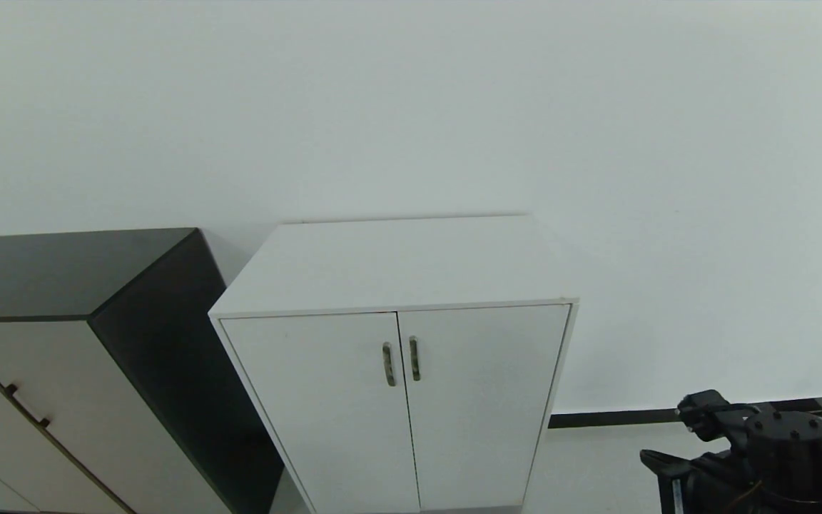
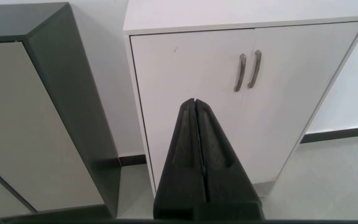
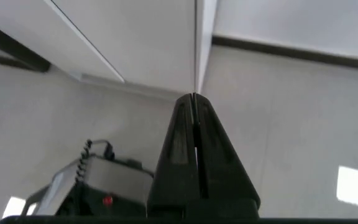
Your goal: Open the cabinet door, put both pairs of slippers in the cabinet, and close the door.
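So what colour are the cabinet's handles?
The handles are dull metallic grey, clearest in the left wrist view.

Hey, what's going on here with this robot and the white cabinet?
Nothing is being handled now. The white cabinet stands with both doors closed, its two handles side by side at the centre. The left gripper, shut and empty, faces the cabinet's front without touching it. The right gripper, also shut and empty, points at the floor near the cabinet's base. A dark cabinet stands beside it.
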{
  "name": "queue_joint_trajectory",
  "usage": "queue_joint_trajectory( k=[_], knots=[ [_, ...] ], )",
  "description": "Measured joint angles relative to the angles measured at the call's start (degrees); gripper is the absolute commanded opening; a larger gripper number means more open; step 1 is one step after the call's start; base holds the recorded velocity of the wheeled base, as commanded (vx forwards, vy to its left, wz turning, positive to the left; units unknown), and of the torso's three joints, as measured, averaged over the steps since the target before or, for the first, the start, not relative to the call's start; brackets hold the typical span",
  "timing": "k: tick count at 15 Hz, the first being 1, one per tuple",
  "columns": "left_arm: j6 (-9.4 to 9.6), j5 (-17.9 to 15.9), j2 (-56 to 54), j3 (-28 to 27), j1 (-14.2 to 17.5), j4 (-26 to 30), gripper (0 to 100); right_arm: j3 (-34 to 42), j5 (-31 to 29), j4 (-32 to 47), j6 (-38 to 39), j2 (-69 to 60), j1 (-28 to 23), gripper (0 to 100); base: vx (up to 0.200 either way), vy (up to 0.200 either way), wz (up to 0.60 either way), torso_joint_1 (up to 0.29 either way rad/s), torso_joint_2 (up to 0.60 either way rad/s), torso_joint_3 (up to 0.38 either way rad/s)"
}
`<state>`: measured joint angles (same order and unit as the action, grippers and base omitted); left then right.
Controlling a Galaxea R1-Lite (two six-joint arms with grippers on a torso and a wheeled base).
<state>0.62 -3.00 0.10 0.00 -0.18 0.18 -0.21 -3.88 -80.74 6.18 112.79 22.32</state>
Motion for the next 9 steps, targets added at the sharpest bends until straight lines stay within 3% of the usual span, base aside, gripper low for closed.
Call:
queue_joint_trajectory(
  k=[2,9],
  knots=[
    [0.0,0.0,0.0,0.0,0.0,0.0,0,0.2,0.0,9.6,-0.2,-5.3,-0.2,0,0.0,0.0,0.0,0.0,0.0,0.0],
    [0.04,0.0,0.0,0.0,0.0,0.0,0,0.2,-0.1,62.9,-7.9,-38.9,-2.5,0,0.0,0.0,0.0,0.0,0.0,0.0]
  ],
)
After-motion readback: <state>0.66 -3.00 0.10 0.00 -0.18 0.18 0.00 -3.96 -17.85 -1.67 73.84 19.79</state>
